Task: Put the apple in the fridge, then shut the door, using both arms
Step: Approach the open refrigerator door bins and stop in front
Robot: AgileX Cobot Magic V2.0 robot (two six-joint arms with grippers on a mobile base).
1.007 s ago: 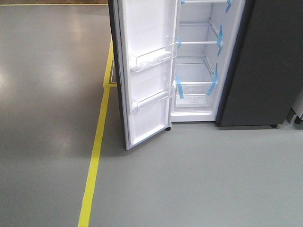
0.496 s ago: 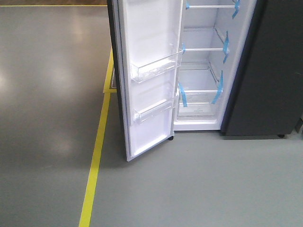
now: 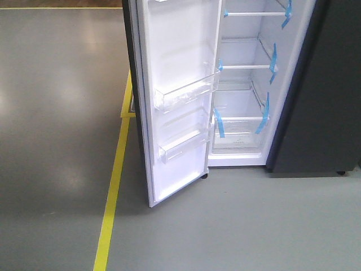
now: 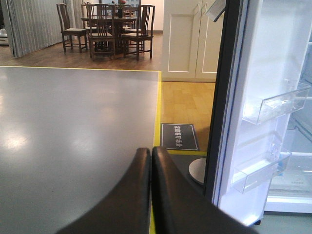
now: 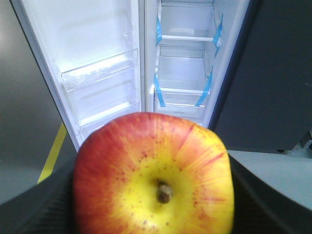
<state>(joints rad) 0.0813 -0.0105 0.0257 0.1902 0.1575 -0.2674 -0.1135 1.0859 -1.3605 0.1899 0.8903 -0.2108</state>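
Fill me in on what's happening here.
The fridge stands in front of the robot with its door wide open. The right gripper holds the apple, pointed at the white interior; the apple is not yet inside. The left gripper is shut and empty, on the door's outer side, not touching it.

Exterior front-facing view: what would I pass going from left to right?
Grey floor → yellow line → open door with clear bins → white inside of the fridge with blue-taped shelves → dark grey panel.

The fridge [image 3: 241, 52] and its door [image 3: 179, 56] now show larger and lower, seemingly nearer.
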